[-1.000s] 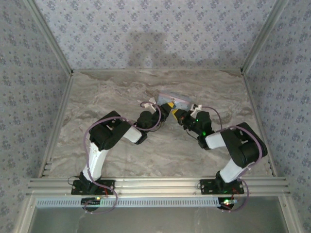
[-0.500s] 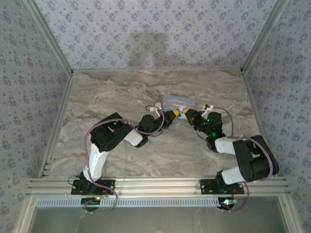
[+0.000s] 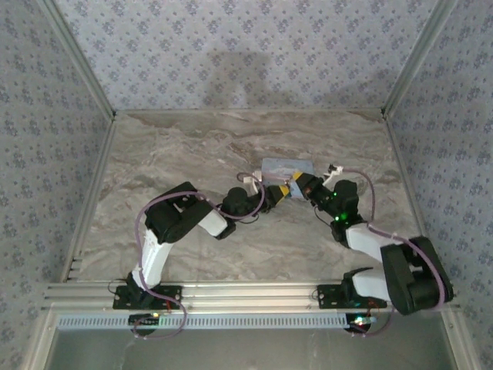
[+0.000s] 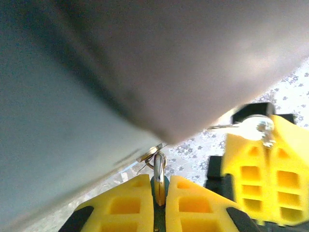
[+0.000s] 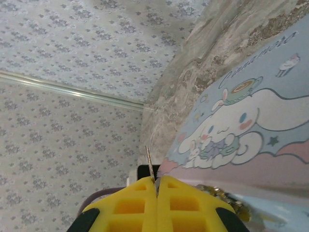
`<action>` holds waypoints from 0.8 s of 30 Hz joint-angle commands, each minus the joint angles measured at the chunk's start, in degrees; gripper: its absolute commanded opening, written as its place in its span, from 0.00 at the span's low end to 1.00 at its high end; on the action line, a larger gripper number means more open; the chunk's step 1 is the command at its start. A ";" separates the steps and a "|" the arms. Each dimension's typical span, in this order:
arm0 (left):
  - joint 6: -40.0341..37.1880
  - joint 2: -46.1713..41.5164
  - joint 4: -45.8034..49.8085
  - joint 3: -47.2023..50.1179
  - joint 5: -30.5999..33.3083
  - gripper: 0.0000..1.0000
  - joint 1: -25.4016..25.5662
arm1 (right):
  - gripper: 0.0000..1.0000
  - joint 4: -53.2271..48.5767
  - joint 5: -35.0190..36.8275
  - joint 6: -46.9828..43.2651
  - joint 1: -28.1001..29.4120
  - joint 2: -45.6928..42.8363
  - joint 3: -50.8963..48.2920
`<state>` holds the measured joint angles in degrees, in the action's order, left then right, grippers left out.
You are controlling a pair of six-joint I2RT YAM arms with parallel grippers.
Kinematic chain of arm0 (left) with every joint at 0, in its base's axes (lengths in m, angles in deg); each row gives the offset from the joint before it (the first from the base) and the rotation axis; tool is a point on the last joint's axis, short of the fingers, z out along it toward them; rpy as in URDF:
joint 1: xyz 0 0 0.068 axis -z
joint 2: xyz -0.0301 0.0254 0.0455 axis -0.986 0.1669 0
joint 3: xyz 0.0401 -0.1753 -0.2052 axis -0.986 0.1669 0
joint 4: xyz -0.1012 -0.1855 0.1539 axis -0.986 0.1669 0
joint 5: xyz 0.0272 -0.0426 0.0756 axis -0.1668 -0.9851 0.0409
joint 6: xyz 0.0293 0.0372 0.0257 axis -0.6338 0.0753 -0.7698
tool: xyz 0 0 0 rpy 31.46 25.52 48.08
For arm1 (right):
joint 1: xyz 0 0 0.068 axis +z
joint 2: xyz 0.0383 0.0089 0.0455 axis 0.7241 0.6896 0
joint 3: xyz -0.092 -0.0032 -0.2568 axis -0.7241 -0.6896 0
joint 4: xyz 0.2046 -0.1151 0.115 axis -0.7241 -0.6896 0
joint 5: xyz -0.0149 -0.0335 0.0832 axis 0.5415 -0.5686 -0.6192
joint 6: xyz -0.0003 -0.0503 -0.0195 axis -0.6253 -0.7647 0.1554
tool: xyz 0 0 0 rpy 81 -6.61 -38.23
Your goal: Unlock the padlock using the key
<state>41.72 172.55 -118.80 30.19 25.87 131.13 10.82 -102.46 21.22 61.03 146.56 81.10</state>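
Both hands have drifted to the right across the tabletop (image 3: 192, 146) in the last second. The left hand (image 3: 279, 191) has followed the right hand (image 3: 302, 185), whose arm has unfolded and swung its elbow out toward the near corner. They now meet fingertip to fingertip just short of the blue cartoon tin (image 3: 286, 166). That tin was tipped up on edge a moment ago. It now lies flatter, just beyond both sets of fingertips, and looms close over the left hand in its own wrist view. The left hand is clamped on the padlock (image 4: 159, 186), a dark body pinched between its yellow fingers with the shackle loop poking out ahead toward the tin. The right hand is closed tight on the key (image 4: 247, 128), whose thin pale blade sticks out past its fingertips. From the left wrist, the key sits off to the side of the padlock and a little higher, near but not touching. I would say the two are being lined up and the key has not yet gone into the lock.
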 commanded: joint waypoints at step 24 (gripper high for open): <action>-3.65 1.01 0.39 8.09 5.30 0.20 -2.14 | 0.00 -41.76 -2.36 -18.24 1.84 -27.18 -0.51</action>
<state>39.41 173.36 -117.55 37.10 29.96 129.56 -26.64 -104.98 5.41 62.25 120.07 80.30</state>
